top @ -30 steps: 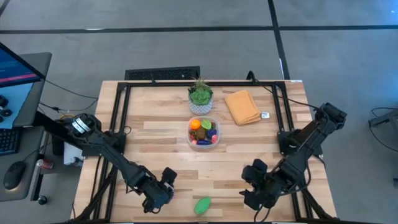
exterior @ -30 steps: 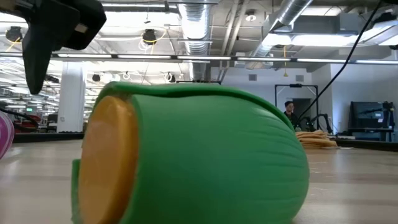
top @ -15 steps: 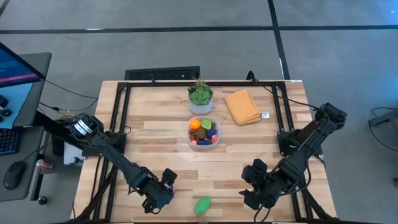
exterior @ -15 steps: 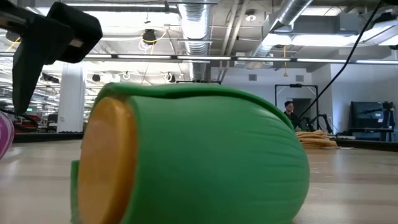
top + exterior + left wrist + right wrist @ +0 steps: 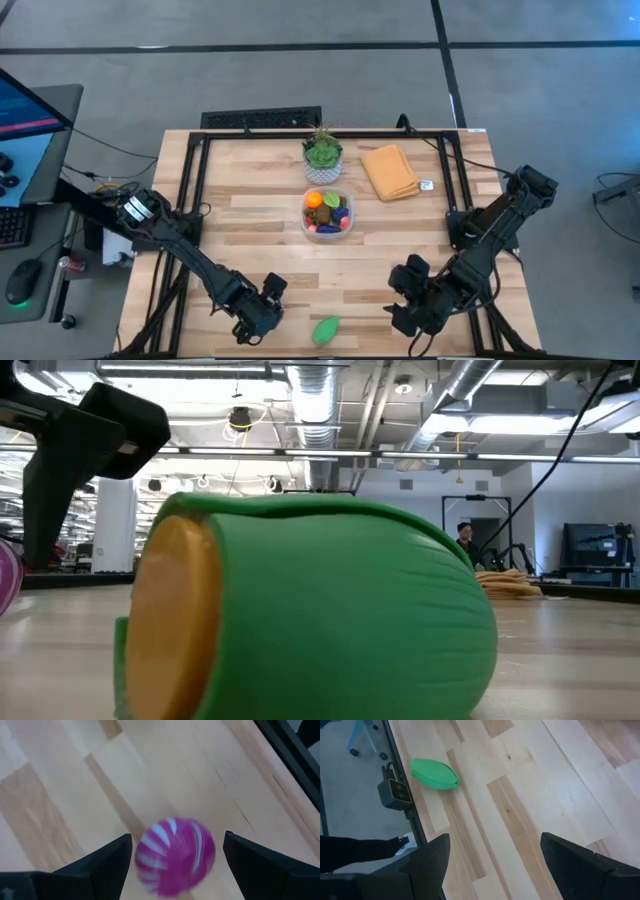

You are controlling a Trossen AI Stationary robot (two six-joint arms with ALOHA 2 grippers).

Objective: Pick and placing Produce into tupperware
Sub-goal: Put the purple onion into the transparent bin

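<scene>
Lying on its side close to the near edge of the table, well in front of the tupperware, a green toy vegetable has bare wood on every side of it; its long axis runs diagonally to that near edge, and in the low view its flat orange cut end faces the side of the left arm. The tupperware stands near the table's middle, just in front of the potted plant, already holding several orange, green, purple and red pieces, with the folded orange cloth beyond it to its right. The left gripper sits low over the wood, near front-left of the tupperware and just beside the green vegetable, its fingers spread apart and released; a pink-and-white striped ball shows between them in the left wrist view, not pinched. The right gripper hangs near front-right of the tupperware, close to the table's near edge, fingers wide apart and holding nothing. Between the two grippers and back toward the tupperware the boards are open.
</scene>
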